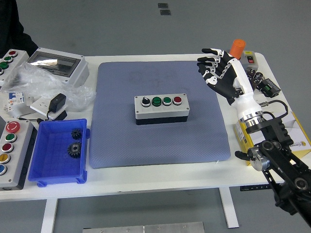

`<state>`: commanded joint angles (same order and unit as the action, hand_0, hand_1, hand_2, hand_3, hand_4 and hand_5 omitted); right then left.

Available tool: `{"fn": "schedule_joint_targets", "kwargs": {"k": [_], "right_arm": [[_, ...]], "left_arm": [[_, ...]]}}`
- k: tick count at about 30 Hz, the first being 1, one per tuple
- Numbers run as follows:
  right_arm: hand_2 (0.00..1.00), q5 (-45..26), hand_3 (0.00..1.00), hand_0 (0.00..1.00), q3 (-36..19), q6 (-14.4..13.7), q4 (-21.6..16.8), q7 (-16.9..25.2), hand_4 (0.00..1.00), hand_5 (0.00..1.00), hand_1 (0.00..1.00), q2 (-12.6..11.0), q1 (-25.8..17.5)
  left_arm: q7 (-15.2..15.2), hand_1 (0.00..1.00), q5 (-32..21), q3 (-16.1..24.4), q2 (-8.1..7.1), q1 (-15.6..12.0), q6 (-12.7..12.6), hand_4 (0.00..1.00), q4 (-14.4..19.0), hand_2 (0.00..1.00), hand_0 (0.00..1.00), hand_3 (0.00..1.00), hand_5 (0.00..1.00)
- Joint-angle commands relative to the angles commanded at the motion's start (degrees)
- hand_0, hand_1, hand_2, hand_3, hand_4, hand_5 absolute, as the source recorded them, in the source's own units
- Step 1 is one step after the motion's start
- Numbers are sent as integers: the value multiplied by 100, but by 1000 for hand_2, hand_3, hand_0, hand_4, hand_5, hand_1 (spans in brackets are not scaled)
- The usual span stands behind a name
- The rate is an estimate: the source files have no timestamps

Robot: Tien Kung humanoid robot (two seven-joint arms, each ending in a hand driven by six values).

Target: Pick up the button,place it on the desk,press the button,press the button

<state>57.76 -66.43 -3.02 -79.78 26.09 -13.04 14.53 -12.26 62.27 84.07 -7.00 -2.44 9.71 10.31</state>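
Button box (161, 108) mid-worktop on mat (158, 141), right hand (221, 77) raised near right edge, fingers (208, 61) spread, holding nothing

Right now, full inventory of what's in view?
Button box: 1, grey, four buttons, mat centre.
Mat: 1, blue-grey, table middle.
Bin: 1, blue, front left.
Gears: 2, black, in the bin.
Button panels: 2, grey, left edge, front and back.
Enclosure: 1, grey, back left.
Plastic bag: 1, clear, back left.
Adapter: 1, black, left.
Orange knob: 1, back right.
Yellow box: 1, right edge.
Person's sleeve: 1, dark, top left.
Right hand: 1, black and white, open, above the mat's back right corner.
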Motion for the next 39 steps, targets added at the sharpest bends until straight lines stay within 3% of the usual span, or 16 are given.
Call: {"fn": "schedule_joint_targets", "kwargs": {"k": [1,6,7,12,13,18,19,28,39], "right_arm": [[455,-241,717,457,-28,145,7,186,498,64,530,-8,-26],[455,-1306,717,457,-242,722,19,896,498,64,530,-47,-129],[727,-1594,698,572,-317,812,37,1055,651,272,634,-55,-159],[727,-2427,698,572,-501,1038,123,1089,651,272,634,-62,-278],[744,-2577,725,575,-539,1086,150,1089,704,359,632,-63,-308],[744,-3205,725,575,-874,1102,405,1089,704,359,632,-156,-439],[736,-3322,726,579,-954,1111,491,1089,731,395,632,-185,-466],[727,-3846,719,582,-1673,1295,1009,1089,736,412,628,-141,-637],[720,-4474,716,584,-1973,926,1131,1089,752,444,627,-75,-699]], "left_arm": [[1,721,-10,-7,1,-5,-4,692,0,585,708,631,274],[21,721,-54,-31,-4,-9,-18,692,0,585,708,631,274],[27,721,-59,-32,-1,-7,-20,695,0,627,709,631,273],[33,721,-66,-31,14,-3,-20,695,0,627,709,631,273],[32,722,-67,-31,18,-2,-21,696,0,654,709,631,274],[54,722,-89,-31,19,7,-30,696,0,654,709,631,274],[63,722,-100,-34,16,8,-34,698,0,674,709,632,274],[66,725,-151,-72,37,-19,-39,699,0,681,710,631,277],[-18,726,-208,-129,49,4,21,700,0,686,710,631,278]]}}
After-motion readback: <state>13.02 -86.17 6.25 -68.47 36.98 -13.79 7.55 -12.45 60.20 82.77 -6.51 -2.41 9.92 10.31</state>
